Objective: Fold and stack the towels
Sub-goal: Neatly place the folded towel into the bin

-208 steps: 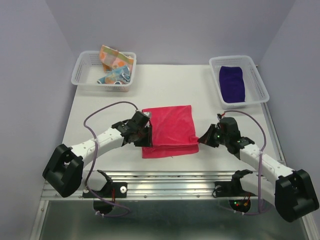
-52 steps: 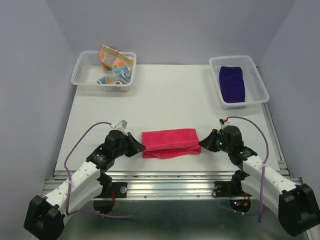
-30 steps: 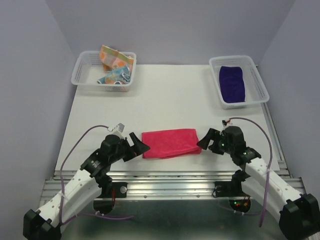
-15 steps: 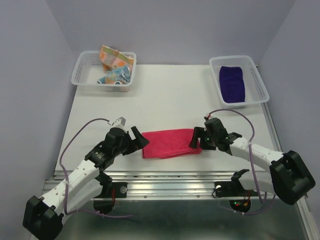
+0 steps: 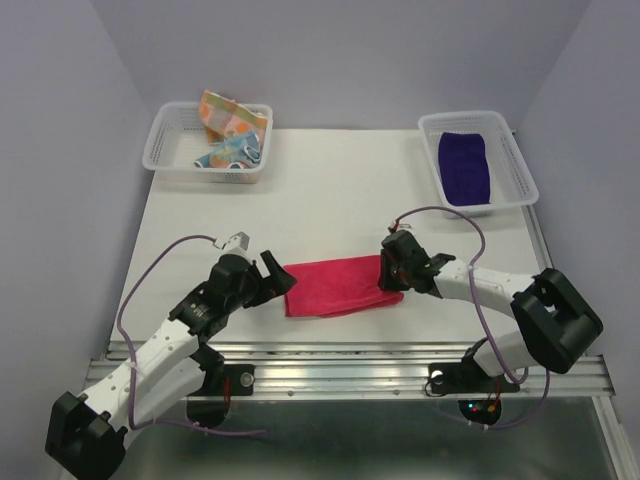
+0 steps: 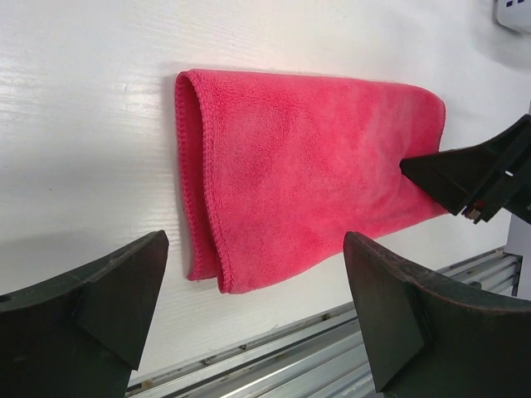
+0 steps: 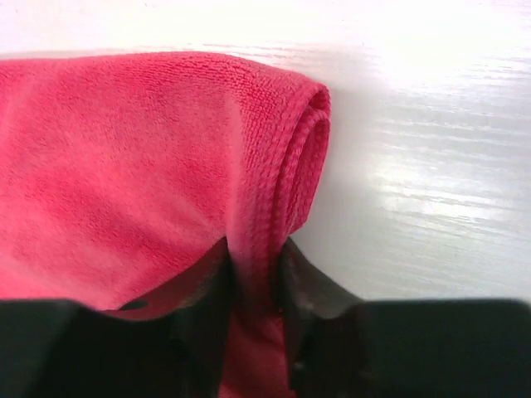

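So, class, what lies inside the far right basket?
One purple towel lies flat in the basket, covering most of its floor. Whether anything sits beneath the towel cannot be seen.

The top camera looks down from high behind the near edge, taking in the white surface (image 5: 340, 190). The left wrist camera looks down on the folded pink towel (image 6: 307, 166) from one end. The right wrist camera sits tight against the opposite end. All three share it.
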Controlling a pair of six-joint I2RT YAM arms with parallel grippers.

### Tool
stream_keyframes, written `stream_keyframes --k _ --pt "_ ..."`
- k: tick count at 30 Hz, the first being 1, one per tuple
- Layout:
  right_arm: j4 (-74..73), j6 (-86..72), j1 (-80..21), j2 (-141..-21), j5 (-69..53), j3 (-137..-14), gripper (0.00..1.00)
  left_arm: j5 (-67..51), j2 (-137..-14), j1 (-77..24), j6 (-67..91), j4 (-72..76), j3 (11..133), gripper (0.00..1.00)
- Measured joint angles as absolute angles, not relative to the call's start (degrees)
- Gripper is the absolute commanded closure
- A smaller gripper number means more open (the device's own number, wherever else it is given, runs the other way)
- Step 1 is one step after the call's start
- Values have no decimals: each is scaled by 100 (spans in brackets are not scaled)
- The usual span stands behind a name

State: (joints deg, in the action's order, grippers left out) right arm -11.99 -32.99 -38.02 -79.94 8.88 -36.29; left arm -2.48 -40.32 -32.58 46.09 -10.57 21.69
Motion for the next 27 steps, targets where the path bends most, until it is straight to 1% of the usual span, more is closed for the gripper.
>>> stream_keyframes --k 1,5,7,10,12,14,17,19,23,27 --pt "-1214 -3308 -3835 -8099 969 -3717 82 -246 -4012 -3258 4609 -1057 2169 1" --pt "-1321 -3356 -3905 -8221 1120 -3859 93 -215 -3920 -3258 4609 -1063 2193 1" --pt "-1393 -3280 -3916 -8221 1205 -3911 95 -204 -3896 -3258 4602 -1076 2220 1" --pt "-1514 -2665 -3907 -8230 1498 -4097 99 -187 -3894 -3258 4582 -1092 2265 1" --pt "-1533 -1846 -3892 -8248 1680 -4338 99 -152 -3898 -3258 4552 -1142 2333 1" --pt "-1393 -1087 -3754 -8296 1616 -4600 99 -56 -3916 -3258 4530 -1216 2449 1" --pt "-1188 115 -3245 -8396 1061 -4952 99 143 -3907 -3258 4497 -1347 2687 1" --pt "-1122 628 -2860 -8449 862 -5083 99 242 -3892 -3258 4482 -1380 2781 1" --pt "-1107 2062 -2250 -8403 364 -5072 97 489 -3785 -3258 4453 -1494 2969 1" --pt "-1310 3216 -1614 -8224 -423 -5070 97 711 -3776 -3258 4401 -1653 3157 1"
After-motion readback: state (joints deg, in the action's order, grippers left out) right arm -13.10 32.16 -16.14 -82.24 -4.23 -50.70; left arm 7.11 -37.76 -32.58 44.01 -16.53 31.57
